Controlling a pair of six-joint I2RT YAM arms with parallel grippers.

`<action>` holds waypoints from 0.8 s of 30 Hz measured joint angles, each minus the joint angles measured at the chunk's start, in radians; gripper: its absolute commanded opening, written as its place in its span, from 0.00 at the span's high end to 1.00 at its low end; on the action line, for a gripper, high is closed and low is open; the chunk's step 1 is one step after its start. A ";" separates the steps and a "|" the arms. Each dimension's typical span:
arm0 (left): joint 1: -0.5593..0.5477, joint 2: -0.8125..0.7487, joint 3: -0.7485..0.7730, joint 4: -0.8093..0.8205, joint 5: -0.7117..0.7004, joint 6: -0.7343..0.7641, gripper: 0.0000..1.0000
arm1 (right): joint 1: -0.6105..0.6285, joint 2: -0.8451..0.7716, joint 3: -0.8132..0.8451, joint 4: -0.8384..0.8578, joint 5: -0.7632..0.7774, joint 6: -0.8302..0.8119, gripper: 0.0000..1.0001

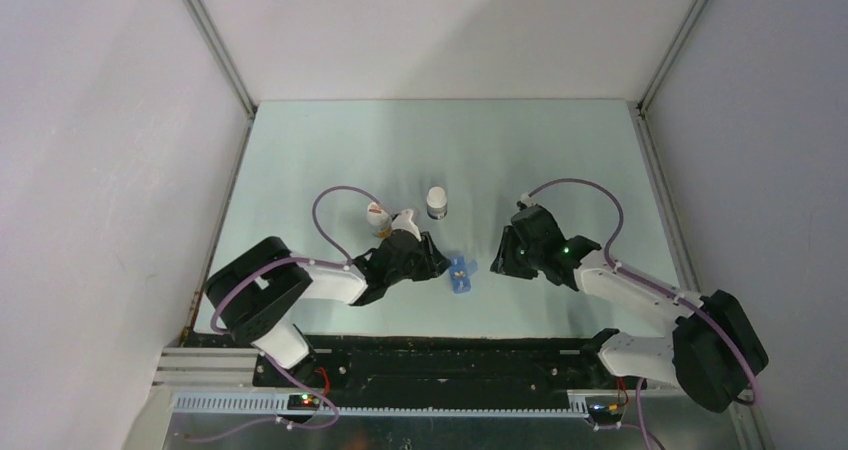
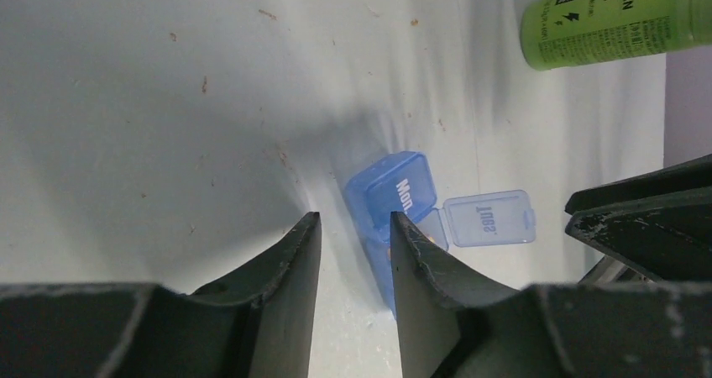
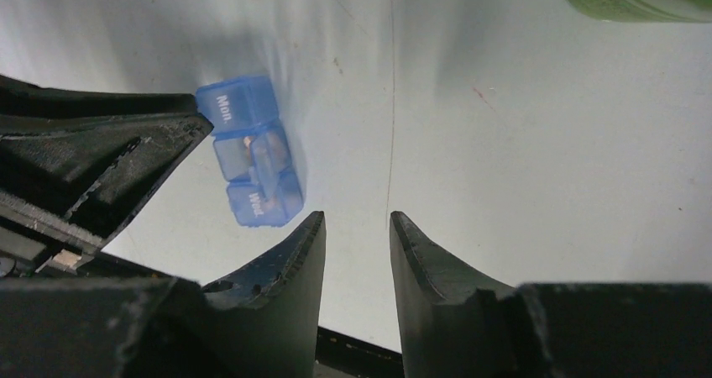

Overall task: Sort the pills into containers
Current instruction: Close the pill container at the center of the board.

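Presently, left gripper (image 2: 354, 218) and right gripper (image 3: 356, 218) flank the pill box (image 1: 462, 273), narrowly parted, empty. Next, probably: shut the open lid (image 2: 489, 218).

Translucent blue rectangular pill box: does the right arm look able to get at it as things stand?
Probably yes. Only bare table lies between the right gripper and the translucent blue rectangular pill box; the left gripper crowds its far side, so only the near side looks free.
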 measured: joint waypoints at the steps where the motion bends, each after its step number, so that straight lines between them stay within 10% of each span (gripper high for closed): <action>1: 0.000 0.012 0.002 0.006 0.000 -0.001 0.61 | 0.000 0.014 -0.008 0.017 0.000 0.005 0.62; 24: 0.000 0.062 0.010 0.102 0.003 -0.050 0.56 | -0.003 0.245 -0.024 0.241 -0.088 0.018 0.63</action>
